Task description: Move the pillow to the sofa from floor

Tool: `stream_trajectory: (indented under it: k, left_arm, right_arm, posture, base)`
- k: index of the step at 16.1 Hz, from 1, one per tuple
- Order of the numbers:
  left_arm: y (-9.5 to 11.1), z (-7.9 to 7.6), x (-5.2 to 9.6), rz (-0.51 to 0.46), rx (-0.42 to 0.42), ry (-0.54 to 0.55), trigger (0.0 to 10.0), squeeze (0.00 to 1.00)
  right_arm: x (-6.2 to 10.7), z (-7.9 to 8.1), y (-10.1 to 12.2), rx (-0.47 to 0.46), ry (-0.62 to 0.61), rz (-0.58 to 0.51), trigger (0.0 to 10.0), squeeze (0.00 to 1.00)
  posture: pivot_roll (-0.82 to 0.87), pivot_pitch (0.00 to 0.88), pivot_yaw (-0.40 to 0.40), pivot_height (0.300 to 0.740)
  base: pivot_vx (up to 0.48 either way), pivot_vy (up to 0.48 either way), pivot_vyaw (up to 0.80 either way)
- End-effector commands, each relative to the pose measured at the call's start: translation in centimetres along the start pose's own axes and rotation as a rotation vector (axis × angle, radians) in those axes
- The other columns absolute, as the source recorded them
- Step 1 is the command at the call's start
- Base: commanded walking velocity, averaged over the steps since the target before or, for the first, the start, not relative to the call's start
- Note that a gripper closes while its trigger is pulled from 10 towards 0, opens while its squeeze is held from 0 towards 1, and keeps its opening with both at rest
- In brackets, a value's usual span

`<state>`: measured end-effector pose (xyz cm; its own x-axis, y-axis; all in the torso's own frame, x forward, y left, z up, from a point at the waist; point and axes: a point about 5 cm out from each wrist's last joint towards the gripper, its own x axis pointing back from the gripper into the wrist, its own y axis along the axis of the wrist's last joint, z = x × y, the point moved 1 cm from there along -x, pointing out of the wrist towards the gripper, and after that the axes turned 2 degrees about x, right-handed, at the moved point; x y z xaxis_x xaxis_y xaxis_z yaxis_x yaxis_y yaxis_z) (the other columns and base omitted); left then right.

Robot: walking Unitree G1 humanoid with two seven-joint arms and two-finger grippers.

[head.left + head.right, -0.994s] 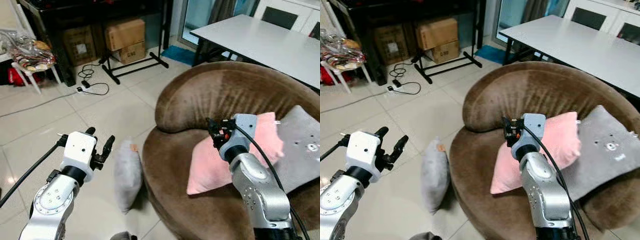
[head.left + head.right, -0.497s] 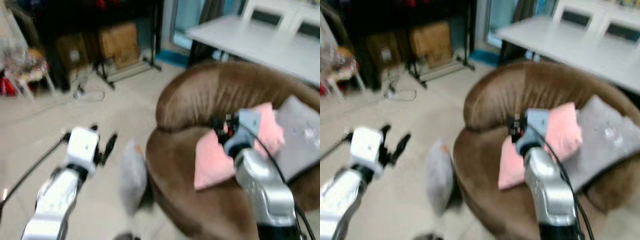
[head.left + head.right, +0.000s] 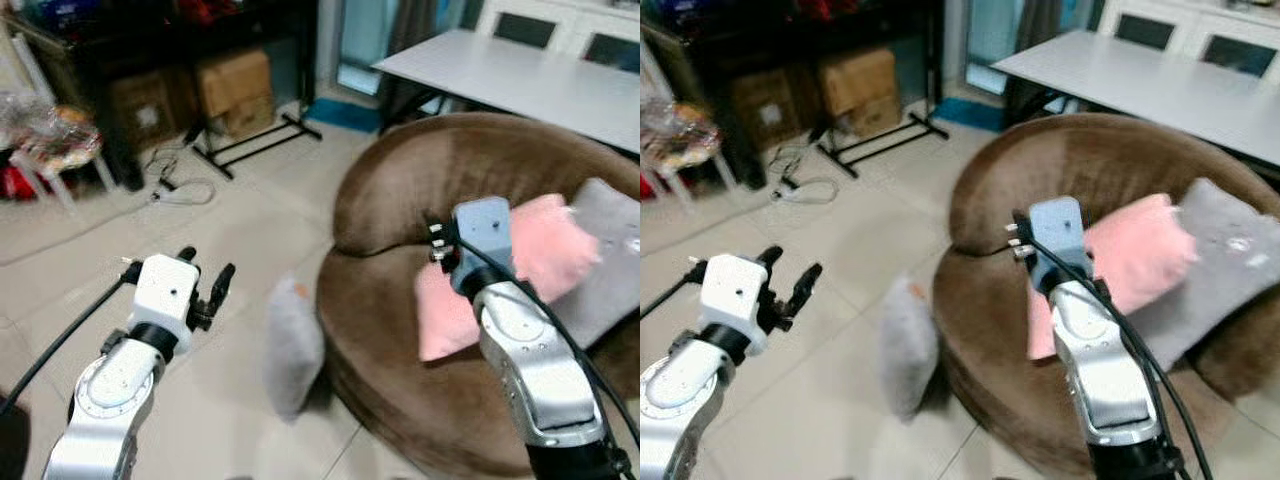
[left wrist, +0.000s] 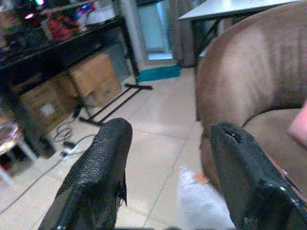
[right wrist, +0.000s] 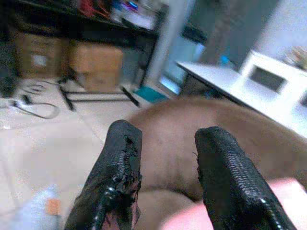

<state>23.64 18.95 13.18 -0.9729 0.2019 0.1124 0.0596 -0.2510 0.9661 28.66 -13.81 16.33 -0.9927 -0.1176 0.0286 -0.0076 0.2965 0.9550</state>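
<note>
While the small grey fabric pillow [image 3: 294,345] stood on edge on the pale tiled floor [image 3: 230,225], leaning against the front of the round brown upholstered sofa [image 3: 450,190], the task remained at its opening stage: nothing had been lifted and the whole transfer was left to do. Left gripper [image 3: 203,283]: raised over the floor near the pillow, apart from it, fingers spread wide and holding nothing; its wrist view showed the pillow's top below and between the two black fingers [image 4: 98,177]. Right gripper [image 5: 165,163]: held up over the sofa seat, fingers parted with an empty gap between them, touching nothing. Already on the sofa seat: one pink square cushion [image 3: 545,255] and, overlapping beside it, one flat grey cushion [image 3: 615,250]; neither was the item to be moved. Background items: white rectangular desk [image 3: 520,75] behind the sofa, stacked brown cardboard boxes [image 3: 235,85] under a dark shelf, black floor stand [image 3: 250,145], loose cable [image 3: 175,190] on the tiles. Judged outstanding: approach to the pillow, grasp, lift, and placement on the free part of the seat.
</note>
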Motion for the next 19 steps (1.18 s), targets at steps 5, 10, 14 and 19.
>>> stream_trajectory:
  k: [5, 10, 14, 19]
  left_arm:
    - [0.4, 0.1, 0.0, -0.019, 0.018, 0.031, 10.0, 0.00]
    - [1.3, 0.6, -0.6, -0.061, 0.070, 0.043, 10.0, 0.00]
    - [1.3, 0.6, -0.6, -0.054, 0.063, 0.029, 10.0, 0.00]
    - [1.1, 0.7, -0.6, -0.050, 0.054, 0.026, 10.0, 0.00]
  right_arm:
    - [-0.2, -0.8, -0.5, -0.324, -0.055, 0.053, 10.0, 0.00]
    - [0.0, 1.0, -0.6, -0.372, 0.089, 0.044, 10.0, 0.00]
    - [-0.2, 1.6, -0.8, -0.356, 0.114, 0.085, 10.0, 0.00]
    - [-0.2, 1.8, -0.9, -0.354, 0.129, 0.081, 10.0, 0.00]
  posture:
    - [-0.04, 0.000, -0.038, 0.740]
    - [-0.04, 0.000, -0.022, 0.740]
    - [-0.05, 0.000, -0.011, 0.740]
    - [-0.05, 0.000, -0.015, 0.740]
  base:
    - [0.000, 0.205, 0.00]
    - [0.057, 0.000, 0.48]
    - [0.311, 0.000, 0.00]
    - [0.335, 0.000, 0.00]
